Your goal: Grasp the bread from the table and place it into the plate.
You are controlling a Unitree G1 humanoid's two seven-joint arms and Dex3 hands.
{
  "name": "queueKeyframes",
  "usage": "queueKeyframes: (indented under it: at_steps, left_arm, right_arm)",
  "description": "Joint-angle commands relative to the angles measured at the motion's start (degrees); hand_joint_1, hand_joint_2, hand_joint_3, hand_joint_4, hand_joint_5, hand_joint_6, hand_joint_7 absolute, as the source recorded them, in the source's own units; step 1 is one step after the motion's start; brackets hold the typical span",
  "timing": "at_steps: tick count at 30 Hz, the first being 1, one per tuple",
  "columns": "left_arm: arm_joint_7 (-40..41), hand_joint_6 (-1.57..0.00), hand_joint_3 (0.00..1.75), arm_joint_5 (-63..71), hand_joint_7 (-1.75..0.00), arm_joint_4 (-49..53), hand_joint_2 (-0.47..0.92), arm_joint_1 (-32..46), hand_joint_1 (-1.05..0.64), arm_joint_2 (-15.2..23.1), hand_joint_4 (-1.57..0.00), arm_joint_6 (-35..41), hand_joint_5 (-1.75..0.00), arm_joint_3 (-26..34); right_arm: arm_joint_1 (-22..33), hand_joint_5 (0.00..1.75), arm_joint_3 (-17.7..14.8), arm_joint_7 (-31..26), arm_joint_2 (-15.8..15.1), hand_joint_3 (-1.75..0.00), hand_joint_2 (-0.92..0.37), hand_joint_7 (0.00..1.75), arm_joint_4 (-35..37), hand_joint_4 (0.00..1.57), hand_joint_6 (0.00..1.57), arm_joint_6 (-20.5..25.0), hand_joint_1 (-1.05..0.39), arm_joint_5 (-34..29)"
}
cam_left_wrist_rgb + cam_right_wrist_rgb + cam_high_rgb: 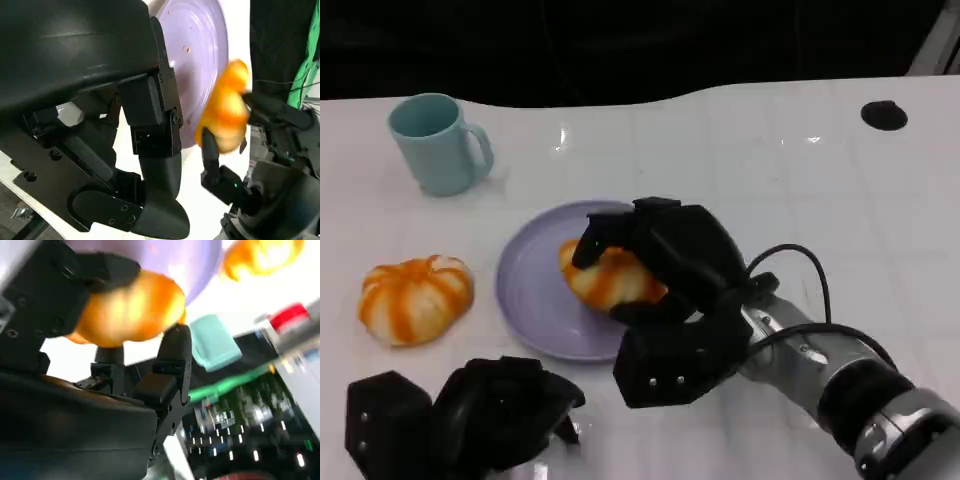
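**Right hand holds bread roll over plate**

Right hand [655, 290] has its fingers wrapped around the orange-striped bread roll [608, 276], thumb side under, fingers over the top. Roll sits over the right half of the purple plate [535, 290]; can't tell whether it touches the plate surface or hangs just above. Right wrist view confirms the pinch: roll [127, 310] clamped between fingers, plate [165, 255] right behind it.

Left hand [485, 415] is low at the near table edge, just short of the plate's near rim, holding nothing. Fingers look curled inward, but how tightly can't be told.

A second striped roll [415, 298] lies on the white table [770, 170] left of the plate, near its rim but apart. Teal mug [438, 143] stands upright further back left, well apart from the plate. Small black disc [884, 114] at the far right. Open table right of and behind the plate; left half of the plate bare.
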Motion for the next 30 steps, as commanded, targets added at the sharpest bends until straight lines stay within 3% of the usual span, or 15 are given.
queueKeyframes:
  at_steps: [1,6,13,23,27,30]
  left_arm:
    - [0.09,-1.57,0.5,0.51,-0.28,0.64,0.5,0.48,-1.05,0.6,-0.91,-0.75,-1.47,-0.14]
    - [0.22,-1.57,0.5,0.32,-0.28,0.39,0.49,0.54,-1.05,0.56,-0.9,-0.43,-1.47,-0.12]
    - [0.68,-1.57,0.5,0.71,-0.28,0.23,0.49,0.81,-1.05,0.54,-0.9,-0.46,-1.48,-0.29]
    - [0.54,-1.57,0.46,0.61,-0.27,0.47,0.51,1.67,-1.04,0.34,-0.89,-1.13,-1.47,-0.64]
    - [0.27,-1.57,0.43,-0.03,-0.27,0.66,0.52,1.58,-1.05,-0.04,-0.9,-0.96,-1.48,-0.6]
    - [0.18,-1.57,0.42,-0.24,-0.27,0.45,0.52,1.6,-1.05,-0.09,-0.89,-0.88,-1.5,-0.59]
  right_arm:
    - [-0.57,0.47,1.03,4.82,-0.96,-0.15,-0.9,0.02,-2.81,0.07,0.39,2.7,-0.54,0.07]
    - [1.37,0.22,0.58,8.93,-1.96,-0.19,-0.92,0.01,-6.57,0.0,0.22,3.51,-0.7,1.33]
    - [4.6,0.17,-0.13,12.56,-3.99,-0.21,-0.92,0.01,-12.81,0.0,0.21,4.47,-0.74,2.87]
    - [11.85,0.31,0.18,12.8,-10.41,-0.22,-0.92,0.04,-24.17,0.13,0.28,2.56,-0.7,1.84]
    - [15.75,0.36,-1.22,12.97,-13.75,-0.18,-0.92,0.05,-28.53,0.14,0.29,-0.06,-0.67,3.33]
    - [17.84,0.57,-2.22,12.55,-15.41,-0.16,-0.92,0.03,-30.69,0.05,0.3,-1.78,-0.65,3.86]
